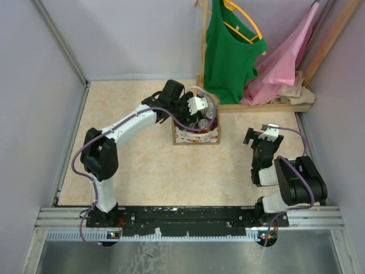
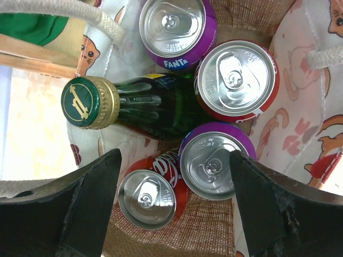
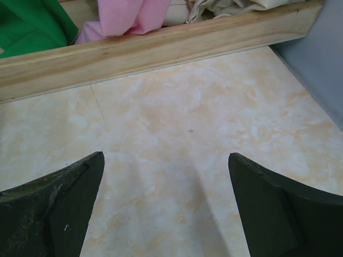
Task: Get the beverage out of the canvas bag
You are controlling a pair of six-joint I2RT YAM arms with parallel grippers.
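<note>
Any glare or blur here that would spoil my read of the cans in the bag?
Left wrist: can lids sharp, only soft reflections; table at the left edge blown out white; left claw dark, little detail. Top external: evenly lit, but canvas bag contents small, partly hidden by the left arm. Right wrist: even light, table sharp, no glare.

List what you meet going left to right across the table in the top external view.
Left arm base → bag → right gripper. The left gripper hangs over the bag, so it has no place of its own in the order.
</note>
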